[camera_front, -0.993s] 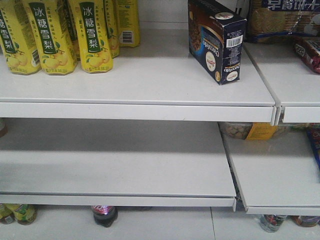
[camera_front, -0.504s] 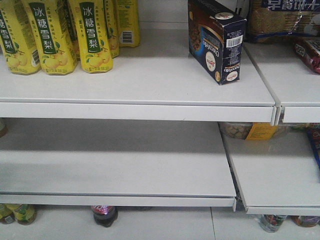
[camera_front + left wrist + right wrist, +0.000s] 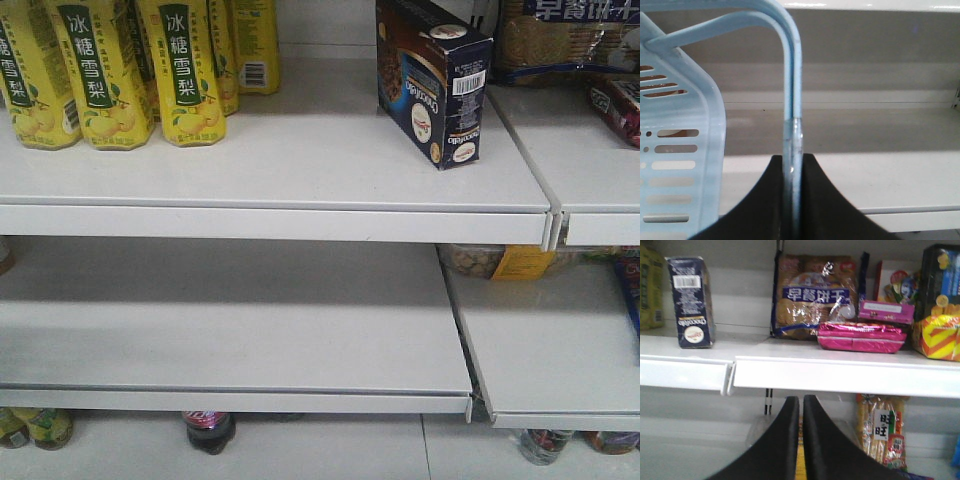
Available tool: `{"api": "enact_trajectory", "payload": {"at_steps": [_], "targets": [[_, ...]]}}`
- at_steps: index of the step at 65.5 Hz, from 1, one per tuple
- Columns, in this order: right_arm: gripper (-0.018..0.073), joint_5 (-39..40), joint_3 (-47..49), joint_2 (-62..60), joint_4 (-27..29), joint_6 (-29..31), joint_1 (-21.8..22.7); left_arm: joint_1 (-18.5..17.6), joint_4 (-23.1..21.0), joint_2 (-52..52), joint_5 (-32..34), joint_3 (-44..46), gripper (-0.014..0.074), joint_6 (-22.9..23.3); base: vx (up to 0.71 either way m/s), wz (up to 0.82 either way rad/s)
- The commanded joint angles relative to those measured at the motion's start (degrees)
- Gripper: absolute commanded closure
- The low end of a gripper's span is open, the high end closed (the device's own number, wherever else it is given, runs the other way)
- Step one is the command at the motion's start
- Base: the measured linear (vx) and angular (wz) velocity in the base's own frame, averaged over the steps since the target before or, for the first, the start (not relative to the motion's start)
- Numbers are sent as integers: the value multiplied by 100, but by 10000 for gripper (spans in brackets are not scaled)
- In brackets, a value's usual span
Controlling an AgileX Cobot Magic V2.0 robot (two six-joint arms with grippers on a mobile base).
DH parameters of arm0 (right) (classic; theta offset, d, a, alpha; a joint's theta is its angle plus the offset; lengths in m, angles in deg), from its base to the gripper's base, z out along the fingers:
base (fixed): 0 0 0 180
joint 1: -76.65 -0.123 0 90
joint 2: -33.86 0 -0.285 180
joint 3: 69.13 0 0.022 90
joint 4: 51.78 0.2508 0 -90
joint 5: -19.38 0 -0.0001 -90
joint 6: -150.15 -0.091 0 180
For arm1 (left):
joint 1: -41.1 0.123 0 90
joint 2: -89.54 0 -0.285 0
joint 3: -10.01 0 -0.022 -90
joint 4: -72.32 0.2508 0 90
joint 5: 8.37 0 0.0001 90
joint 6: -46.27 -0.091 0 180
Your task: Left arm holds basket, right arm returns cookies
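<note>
Cookies (image 3: 432,80) stand upside down on the upper shelf (image 3: 300,150), so the return looks done. Right pincer (image 3: 801,405) is closed, empty, below the shelf edge: we back it out low. Left pincer (image 3: 792,165) grips the basket (image 3: 680,150) handle; we hold firm.

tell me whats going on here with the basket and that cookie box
The left hand is shut on a hoop handle of the light blue basket, holding it in front of the store shelves. The cookies stand upside down on the upper shelf, free of any grip, beside the yellow drink bottles. The right hand is shut and empty, below the shelf edge, so the box looks already returned.
</note>
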State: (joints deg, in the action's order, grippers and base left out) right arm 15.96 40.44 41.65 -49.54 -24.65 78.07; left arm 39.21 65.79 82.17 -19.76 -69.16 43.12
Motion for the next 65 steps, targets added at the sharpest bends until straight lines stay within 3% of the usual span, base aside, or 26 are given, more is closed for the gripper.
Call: {"api": "enact_trajectory", "payload": {"at_steps": [1, 16, 24, 40, 65], "targets": [[570, 575, -101, 83, -34, -107, 185, -8, 94, 101, 560, 175, 599, -107, 0, 0], [570, 1411, -968, 83, -21, -237, 186, -8, 94, 101, 560, 175, 599, -107, 0, 0], [570, 1201, -946, -34, -225, -114, 186, -8, 94, 101, 560, 175, 599, -107, 0, 0], [570, 342, -946, -145, -103, -129, 197, -8, 94, 101, 560, 175, 599, -107, 0, 0], [570, 299, -946, -145, -42, -123, 197, -8, 94, 101, 560, 175, 599, -107, 0, 0]]}}
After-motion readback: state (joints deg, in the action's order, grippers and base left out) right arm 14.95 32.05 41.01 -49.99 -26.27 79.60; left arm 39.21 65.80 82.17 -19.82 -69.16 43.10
